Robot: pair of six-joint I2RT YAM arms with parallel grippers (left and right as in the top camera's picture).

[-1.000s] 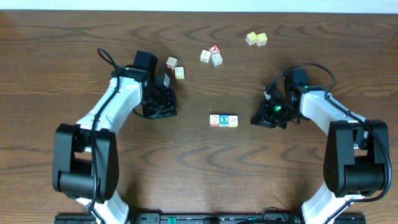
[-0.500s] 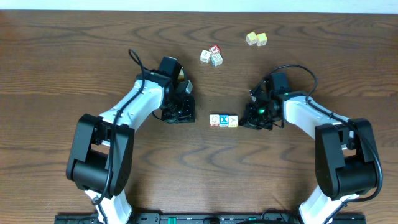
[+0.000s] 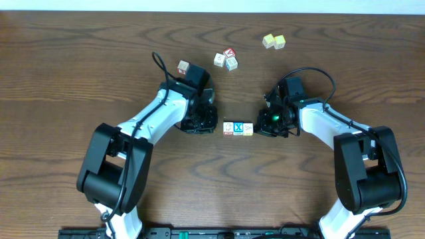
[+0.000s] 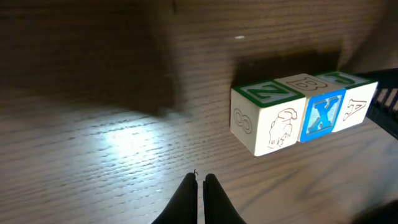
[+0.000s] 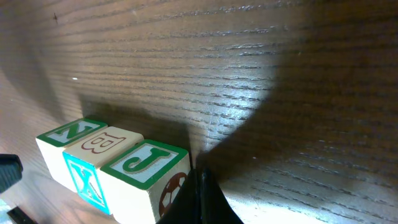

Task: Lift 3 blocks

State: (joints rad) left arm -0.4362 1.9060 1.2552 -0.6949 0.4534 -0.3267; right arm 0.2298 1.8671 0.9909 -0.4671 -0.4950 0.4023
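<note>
Three blocks (image 3: 238, 128) in one touching row on the desk (image 3: 99, 53), flanked by two hands: left hand (image 4: 200, 182), right hand (image 5: 200, 178), each with fingers pressed together.

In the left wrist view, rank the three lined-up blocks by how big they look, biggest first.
Largest: N block.
Then: X block.
Smallest: A block.
The N block sits nearest the camera, so the difference may only be perspective.

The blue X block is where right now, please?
The blue X block sits centrally overhead, middle of the three-block row, between the left pincer and right pincer.
</note>
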